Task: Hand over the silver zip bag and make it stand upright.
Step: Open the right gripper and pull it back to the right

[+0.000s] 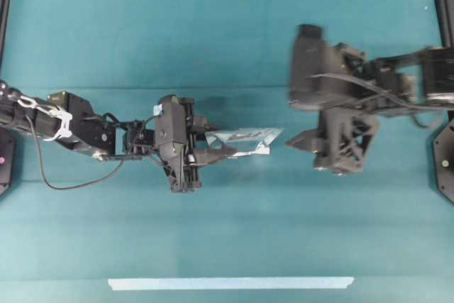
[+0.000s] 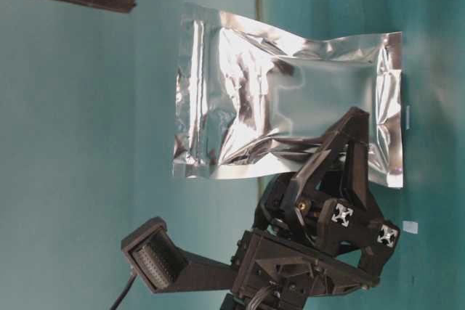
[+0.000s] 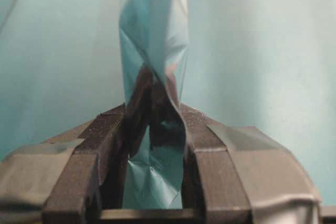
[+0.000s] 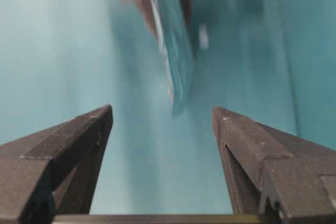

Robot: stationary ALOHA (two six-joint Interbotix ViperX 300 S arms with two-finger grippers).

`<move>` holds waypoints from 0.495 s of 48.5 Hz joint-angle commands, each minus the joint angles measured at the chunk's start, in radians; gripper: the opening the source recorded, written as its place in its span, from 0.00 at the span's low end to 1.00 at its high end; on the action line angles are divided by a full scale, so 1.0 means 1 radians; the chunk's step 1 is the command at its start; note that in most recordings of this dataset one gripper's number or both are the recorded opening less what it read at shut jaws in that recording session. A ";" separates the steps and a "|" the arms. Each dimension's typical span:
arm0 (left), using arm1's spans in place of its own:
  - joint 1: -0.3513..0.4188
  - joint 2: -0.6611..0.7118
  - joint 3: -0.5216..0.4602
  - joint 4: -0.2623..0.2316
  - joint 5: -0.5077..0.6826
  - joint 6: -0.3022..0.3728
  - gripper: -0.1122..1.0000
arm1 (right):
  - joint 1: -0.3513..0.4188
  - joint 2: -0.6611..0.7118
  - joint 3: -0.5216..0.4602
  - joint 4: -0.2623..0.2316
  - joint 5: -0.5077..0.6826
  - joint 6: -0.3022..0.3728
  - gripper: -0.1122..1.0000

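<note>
The silver zip bag (image 1: 248, 138) stands upright on the middle of the table, edge-on from above. My left gripper (image 1: 213, 148) is shut on its left end. The table-level view shows the crinkled bag (image 2: 290, 92) broadside, with the left gripper (image 2: 341, 147) pinching its side edge. Seen from the left wrist, the foil (image 3: 155, 51) is squeezed between the pads (image 3: 202, 129). My right gripper (image 1: 292, 141) stands open just right of the bag, not touching it. From the right wrist, the bag (image 4: 176, 56) is blurred and edge-on ahead of the open right gripper (image 4: 163, 111).
A long pale tape strip (image 1: 230, 283) lies along the front of the teal table (image 1: 227, 232). A tiny white marker (image 2: 410, 226) sits on the surface beside the left arm. Dark frame posts stand at the table's far left and right edges.
</note>
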 commanded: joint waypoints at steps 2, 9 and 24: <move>-0.005 -0.008 -0.005 0.002 0.006 0.002 0.35 | -0.006 -0.087 0.054 0.000 -0.106 0.009 0.82; -0.003 -0.008 -0.006 0.002 0.005 0.002 0.35 | -0.011 -0.155 0.127 0.000 -0.195 0.012 0.82; -0.003 -0.009 -0.003 0.002 0.005 0.002 0.35 | -0.011 -0.153 0.169 0.003 -0.230 0.012 0.82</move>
